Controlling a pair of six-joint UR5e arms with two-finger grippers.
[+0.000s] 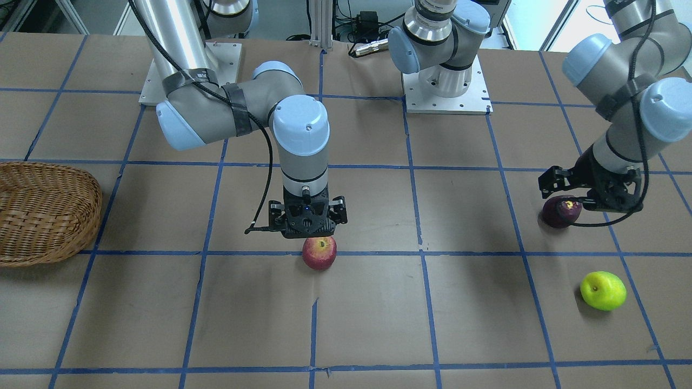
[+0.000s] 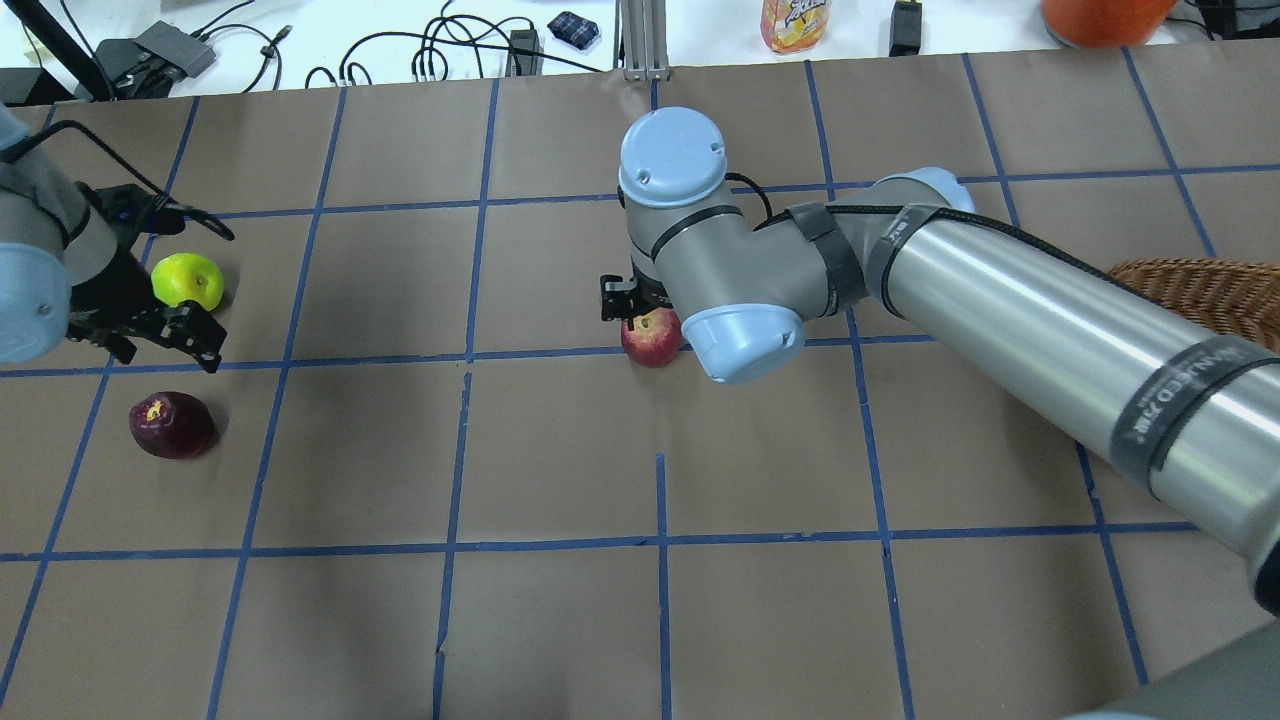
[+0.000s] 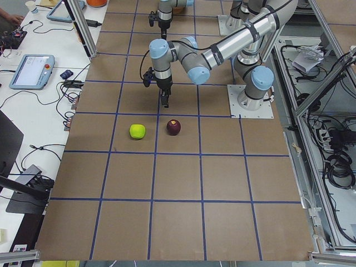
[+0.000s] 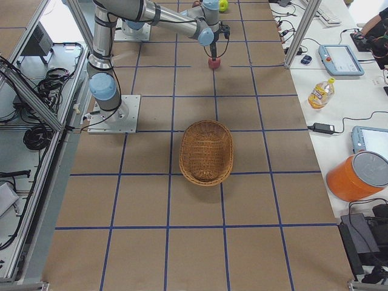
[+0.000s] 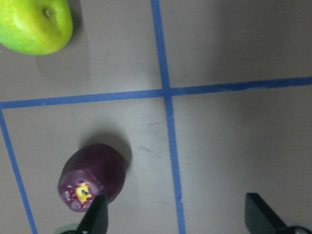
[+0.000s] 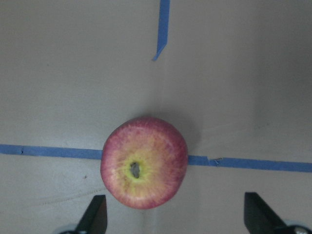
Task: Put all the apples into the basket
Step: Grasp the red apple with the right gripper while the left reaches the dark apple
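Apples lie loose on the desk (image 1: 378, 324), three of them, none in the basket (image 1: 43, 216); the brown desk top is marked off in squares by blue tape (image 1: 459, 253).

Red apple (image 1: 319, 252) sits near the middle of the desk, on a tape line, stem dimple up; the right arm (image 1: 300, 140) reaches out over it with the right jaws pointing straight down above the fruit. In the right wrist view the two dark fingertips (image 6: 95, 214) stand wide apart, released; the red apple lies in the span between them, nearer one tip than the other, and touches neither.

Purple apple (image 1: 561, 211) and green apple (image 1: 603, 290) lie near the desk's left end, well apart from the red one; the green one is nearer the operators' edge, the purple one nearer the robot's edge. The left arm (image 1: 621, 146) bends down over the purple apple; the left jaws are spread and hold nothing. In the left wrist view the purple apple shows right beside one fingertip (image 5: 97, 217) rather than midway between the two; the green apple sits off in that view's corner.

Basket rests toward the desk's right end, upright and holding no fruit, well apart from all three apples.
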